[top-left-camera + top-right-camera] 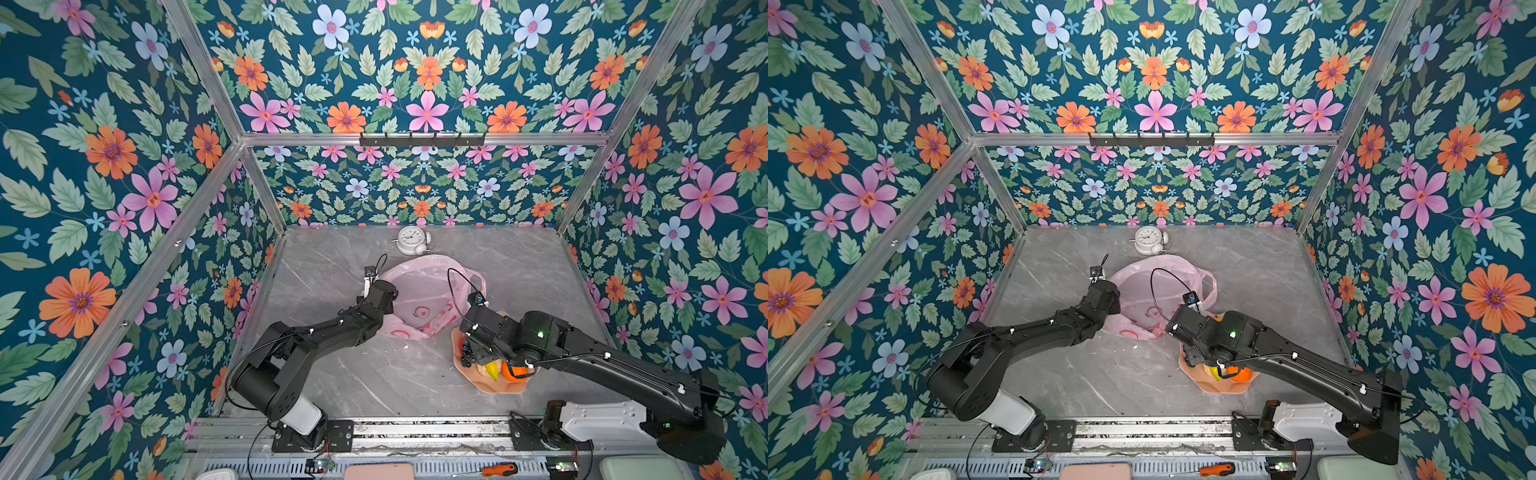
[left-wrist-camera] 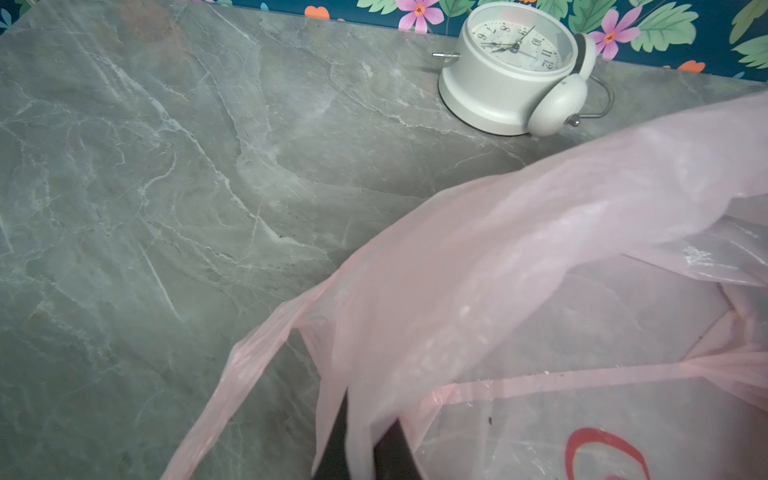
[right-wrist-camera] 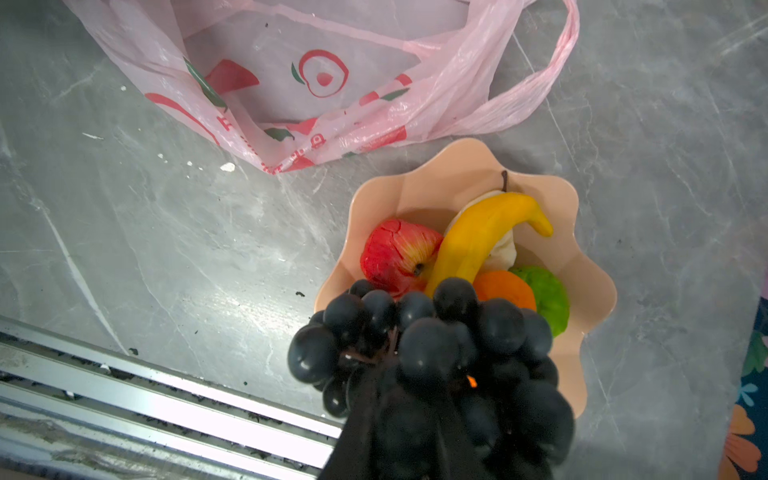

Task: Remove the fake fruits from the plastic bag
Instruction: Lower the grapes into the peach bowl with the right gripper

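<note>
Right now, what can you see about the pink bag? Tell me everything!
The plastic bag is thin, crinkly, see-through pink film with red fruit prints and two loop handles. It lies slumped on the grey marble table, mouth open, and looks empty inside. The left claw is shut on its edge, holding it up. It sits between the white clock and the peach dish.

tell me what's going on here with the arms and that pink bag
The left hand is shut on the rim of the thin translucent pink plastic bag, holding its mouth open. The right hand grips a dark purple plastic grape bunch over the edge of the peach scalloped dish, which holds a yellow banana, red apple, orange, bumpy green fruit and pale cream fruit. No fruit shows inside the bag.
</note>
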`<action>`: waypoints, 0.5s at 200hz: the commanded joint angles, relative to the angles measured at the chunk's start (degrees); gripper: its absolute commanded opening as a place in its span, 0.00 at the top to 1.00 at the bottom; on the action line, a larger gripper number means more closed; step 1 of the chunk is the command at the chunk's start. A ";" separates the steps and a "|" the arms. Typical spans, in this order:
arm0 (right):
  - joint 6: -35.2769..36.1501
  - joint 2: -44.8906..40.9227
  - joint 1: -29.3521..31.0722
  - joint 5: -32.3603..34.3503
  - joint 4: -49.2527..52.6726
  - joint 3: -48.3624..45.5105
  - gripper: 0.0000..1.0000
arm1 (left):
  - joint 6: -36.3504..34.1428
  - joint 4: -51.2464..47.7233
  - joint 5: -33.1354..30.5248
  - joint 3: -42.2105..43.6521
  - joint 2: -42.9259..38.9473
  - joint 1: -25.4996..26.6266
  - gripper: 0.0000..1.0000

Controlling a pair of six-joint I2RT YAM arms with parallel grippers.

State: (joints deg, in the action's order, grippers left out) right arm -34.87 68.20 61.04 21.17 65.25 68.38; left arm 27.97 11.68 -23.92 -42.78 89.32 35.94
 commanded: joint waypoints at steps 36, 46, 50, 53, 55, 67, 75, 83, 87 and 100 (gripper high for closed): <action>-9.17 1.91 2.37 2.34 6.01 1.05 0.80 | -0.46 -0.43 -0.09 -0.40 0.24 -0.12 0.90; -11.22 2.89 3.04 2.82 7.17 1.48 0.80 | -0.46 -0.50 -0.11 -0.37 0.23 -0.10 0.90; -12.04 3.11 3.34 2.95 7.53 1.49 0.80 | -0.46 -0.52 -0.10 -0.40 0.16 -0.11 0.90; -12.64 3.29 3.53 3.02 7.80 1.49 0.80 | -0.41 -0.52 -0.08 -0.41 0.16 -0.09 0.90; -13.19 3.41 3.60 3.07 8.01 1.49 0.80 | -0.38 -0.52 -0.01 -0.38 0.18 -0.13 0.90; -15.67 3.84 3.98 3.01 8.47 1.21 0.80 | -0.37 -0.52 0.06 -0.41 0.12 -0.14 0.90; -17.07 3.82 4.08 2.91 8.65 0.83 0.80 | -0.37 -0.52 0.16 -0.39 0.13 -0.12 0.90; -18.42 3.64 4.09 2.78 8.76 0.39 0.80 | -0.37 -0.52 0.32 -0.37 0.05 -0.09 0.90; -19.10 3.46 4.09 2.67 8.60 0.13 0.80 | -0.37 -0.52 0.33 -0.37 0.03 -0.08 0.90; -20.81 2.84 4.12 2.09 8.01 -0.63 0.80 | -0.29 -0.52 0.45 -0.43 -0.02 -0.08 0.90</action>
State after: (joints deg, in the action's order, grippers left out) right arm -49.47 71.75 65.04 22.55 71.50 68.53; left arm 27.97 11.66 -23.83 -42.78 89.43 35.92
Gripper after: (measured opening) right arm 0.202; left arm 0.102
